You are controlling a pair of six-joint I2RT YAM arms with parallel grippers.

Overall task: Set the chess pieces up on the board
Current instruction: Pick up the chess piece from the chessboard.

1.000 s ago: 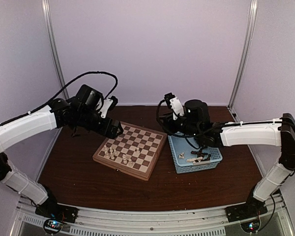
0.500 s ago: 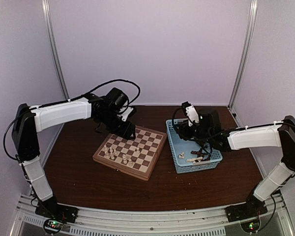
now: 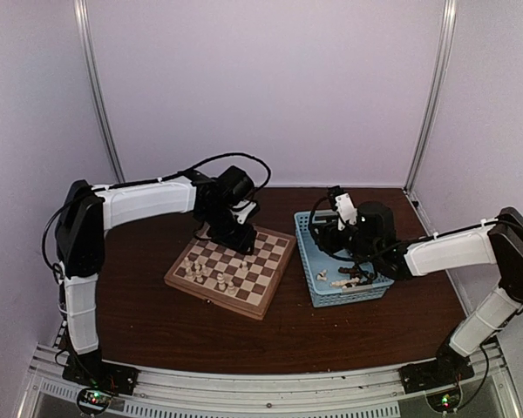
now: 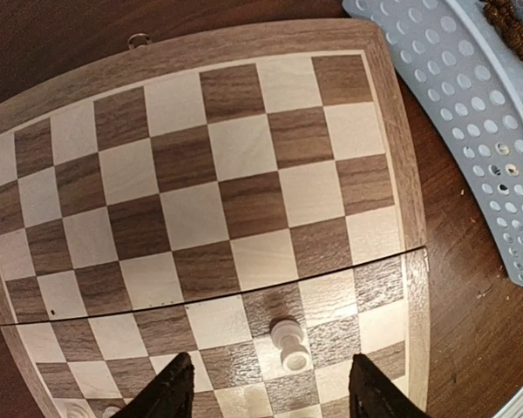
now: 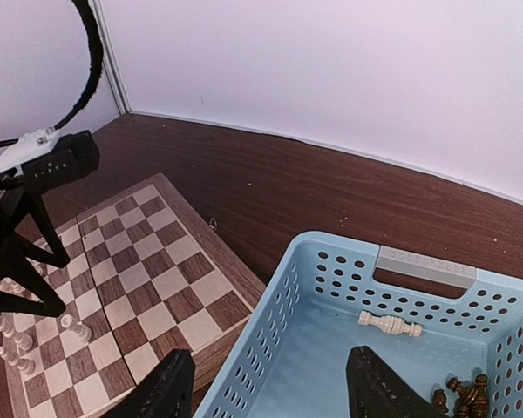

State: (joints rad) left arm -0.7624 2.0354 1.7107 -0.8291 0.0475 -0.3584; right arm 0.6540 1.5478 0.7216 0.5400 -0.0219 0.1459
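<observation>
The board (image 3: 266, 261) lies at mid-table, with several cream chess pieces (image 3: 213, 274) on its near-left squares. My left gripper (image 4: 270, 396) hovers open over the board's far side. In the left wrist view a cream pawn (image 4: 289, 341) stands on a square between its spread fingers (image 4: 170, 392), touching neither. My right gripper (image 5: 270, 396) is open and empty above the light-blue basket (image 5: 331, 287). Several cream pieces lie on the basket floor, and dark brown pieces (image 5: 466, 396) are heaped in the corner.
The basket (image 3: 349, 300) sits just right of the board, almost touching its edge. Dark wooden table (image 3: 139, 322) surrounds both. Pale walls close the back and sides. In the right wrist view, my left arm (image 5: 35, 165) stands over the board's left part.
My left arm has swung right over the board's far side and its jaws have narrowed. My right arm has shifted over the basket and its jaws have opened wider.
</observation>
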